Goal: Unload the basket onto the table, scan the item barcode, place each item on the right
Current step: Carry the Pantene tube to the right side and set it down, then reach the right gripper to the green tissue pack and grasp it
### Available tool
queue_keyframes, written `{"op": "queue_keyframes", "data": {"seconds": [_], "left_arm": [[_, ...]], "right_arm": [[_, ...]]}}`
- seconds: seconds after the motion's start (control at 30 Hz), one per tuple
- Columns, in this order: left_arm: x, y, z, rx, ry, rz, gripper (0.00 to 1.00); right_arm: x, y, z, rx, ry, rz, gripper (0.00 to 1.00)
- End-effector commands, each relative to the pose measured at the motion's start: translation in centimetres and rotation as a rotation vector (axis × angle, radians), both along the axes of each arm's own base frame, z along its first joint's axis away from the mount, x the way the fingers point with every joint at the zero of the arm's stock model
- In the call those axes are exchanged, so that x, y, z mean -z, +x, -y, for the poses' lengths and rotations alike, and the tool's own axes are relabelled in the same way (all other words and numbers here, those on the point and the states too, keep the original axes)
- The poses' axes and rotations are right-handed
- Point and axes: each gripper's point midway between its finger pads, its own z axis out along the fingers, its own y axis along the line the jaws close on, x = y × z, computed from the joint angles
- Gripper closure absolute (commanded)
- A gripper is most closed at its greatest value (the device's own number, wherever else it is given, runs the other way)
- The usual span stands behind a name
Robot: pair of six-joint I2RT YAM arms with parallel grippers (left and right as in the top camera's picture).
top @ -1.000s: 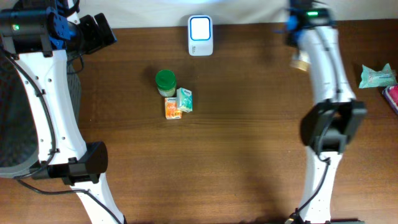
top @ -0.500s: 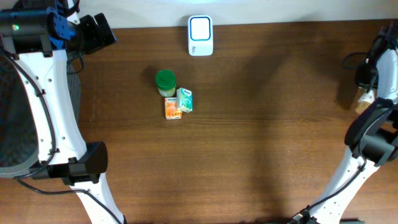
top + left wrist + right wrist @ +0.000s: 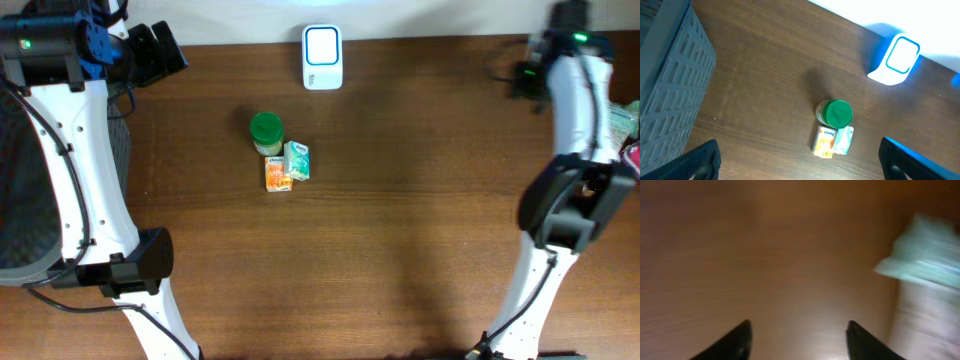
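Above the surface (image 3: pixel 420 230), both sets of jaws sit apart and empty; we'd grab the green-lidded jar (image 3: pixel 266 129) from above, barcode turned toward the scanner (image 3: pixel 322 57)

It looks like a shop checkout staged for robot trials. A white scanner (image 3: pixel 322 57) with a lit face stands at the back of a wooden tabletop (image 3: pixel 400 220). Small grocery goods sit together, a green-lidded jar (image 3: pixel 266 132) and two cartons (image 3: pixel 278 174). A grey slatted basket (image 3: pixel 665 90) stands left, and white robot arms (image 3: pixel 70 150) flank it all.
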Motion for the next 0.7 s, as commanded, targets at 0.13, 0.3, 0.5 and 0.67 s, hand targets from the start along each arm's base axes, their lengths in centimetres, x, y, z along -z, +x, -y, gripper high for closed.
{"op": "queue_keyframes", "data": {"seconds": [0.13, 0.3, 0.5, 0.67], "left_arm": [[-0.7, -0.4, 0.0, 0.014, 0.004, 0.018, 0.01], [-0.7, -0.4, 0.0, 0.014, 0.004, 0.018, 0.01], [-0.7, -0.4, 0.0, 0.014, 0.004, 0.018, 0.01], [-0.7, -0.4, 0.0, 0.014, 0.004, 0.018, 0.01]], "right_arm": [[-1.6, -3.5, -28.9, -0.546, 0.485, -0.081, 0.19], [1.4, -7.2, -38.7, -0.618, 0.492, -0.165, 0.19], [3.8, -8.4, -42.4, -0.458, 0.243, -0.113, 0.29], [5.0, -10.0, -45.0, -0.347, 0.161, -0.076, 0.36]]}}
